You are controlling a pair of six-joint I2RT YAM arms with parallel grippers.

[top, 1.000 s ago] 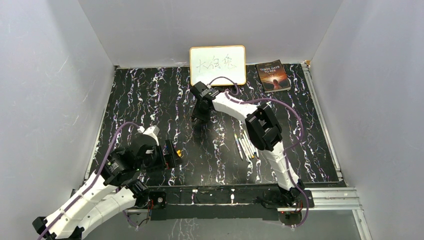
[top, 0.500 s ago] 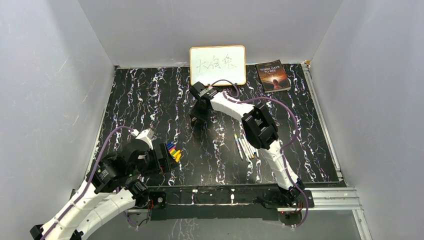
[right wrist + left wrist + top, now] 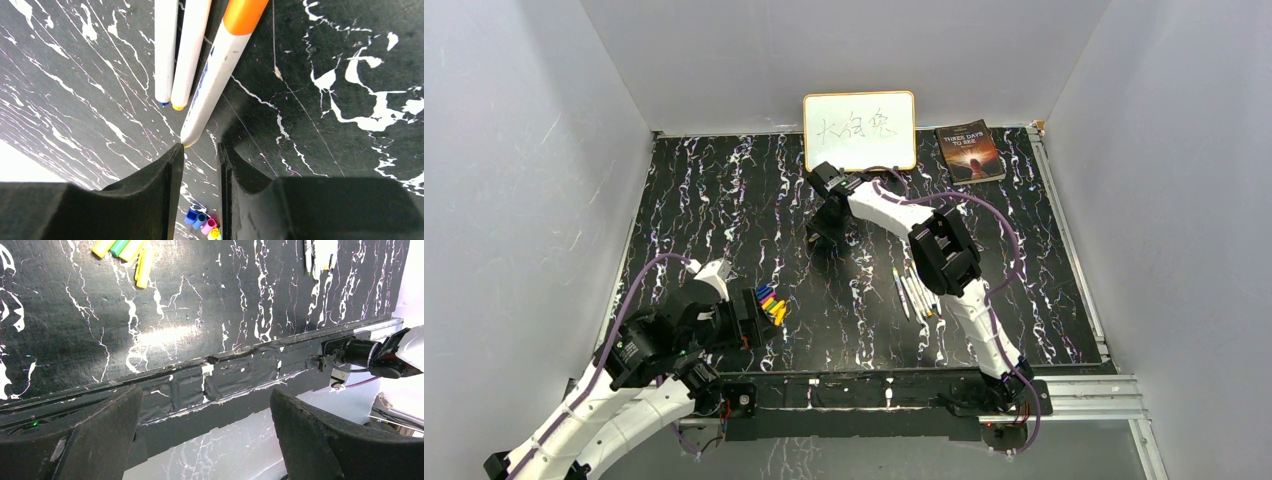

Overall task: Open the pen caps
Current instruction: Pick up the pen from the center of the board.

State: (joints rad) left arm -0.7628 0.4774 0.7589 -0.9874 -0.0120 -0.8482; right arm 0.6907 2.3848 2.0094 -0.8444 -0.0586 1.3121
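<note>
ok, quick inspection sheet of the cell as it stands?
Surface: black marbled table.
Job's things: pen caps piled by the left arm; pens grouped right of centre; one orange-capped pen still capped.
Clutter: whiteboard and book at the far edge.
End effectors: left end effector wide open, empty; right end effector narrowly apart, capped pen's tail at its tips, grip unclear.
Cables: purple cables loop along both arms.
Surroundings: plain walls on three sides.

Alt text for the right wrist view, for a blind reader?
The right pincer, fingers narrowly parted over the black marbled table, points at the end of an orange-capped white pen. Two other pens lie beside it; loose caps show between the fingers.
</note>
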